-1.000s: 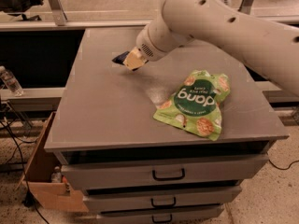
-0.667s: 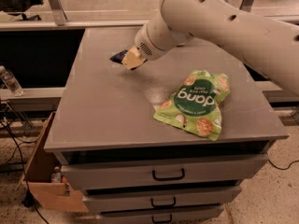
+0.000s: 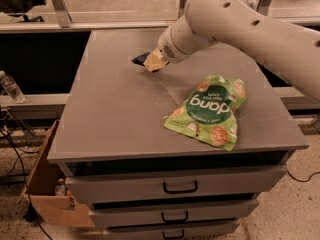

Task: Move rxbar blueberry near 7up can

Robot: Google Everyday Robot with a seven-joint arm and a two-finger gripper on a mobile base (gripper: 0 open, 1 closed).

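One claw [image 3: 151,64] over the table [image 3: 115,114], gripping one rxbar blueberry [image 3: 139,59], one green bag [image 3: 210,109] nearby

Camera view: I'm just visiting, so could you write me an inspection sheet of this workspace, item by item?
Surface: gray table top above drawers.
Job's things: rxbar blueberry at the gripper's tip, toward the table's back; 7up can nothing seen.
Clutter: green dang bag lying flat, front right.
Grippers: gripper over the table's back middle, shut on the bar.
Cables: dark cables on the floor, left.
Surroundings: clear bottle on the left ledge; cardboard box on the floor.
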